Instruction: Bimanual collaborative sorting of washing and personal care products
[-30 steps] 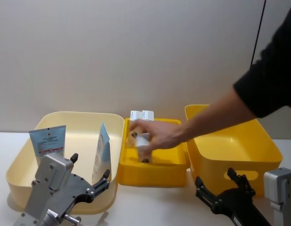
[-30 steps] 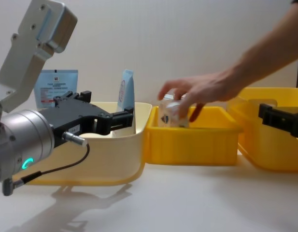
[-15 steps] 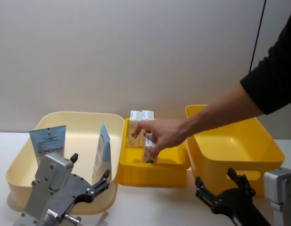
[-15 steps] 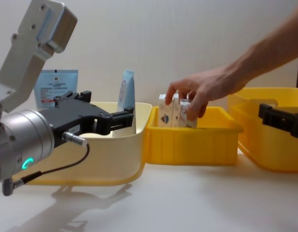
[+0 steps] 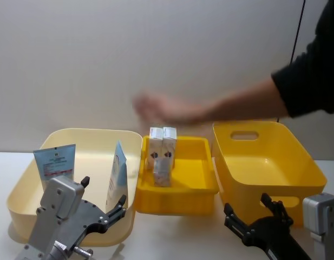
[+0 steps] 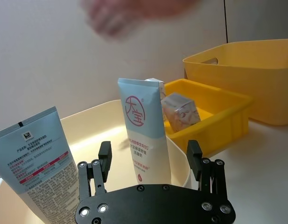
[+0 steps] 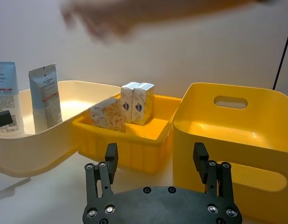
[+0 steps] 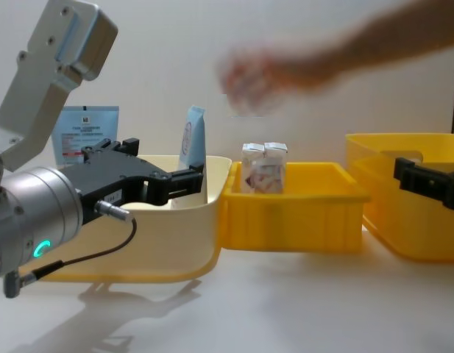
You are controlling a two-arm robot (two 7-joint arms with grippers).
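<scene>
A person's hand [image 5: 156, 108] and forearm [image 5: 242, 104] hang in the air above the small yellow bin [image 5: 177, 201] and the big yellow bin [image 5: 308, 169], barring the overhead way in. In the small bin three cartons [image 5: 162, 146] crowd the left side, the right half lies open; the big bin's floor is bare. Two upright tubes [image 5: 117, 173] stand in the cream bin [image 5: 23, 187], open floor between them.

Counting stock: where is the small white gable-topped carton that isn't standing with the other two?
In the head view, the tilted white carton lies in the central shallow yellow plastic tray, in front of the two upright cartons.
</scene>
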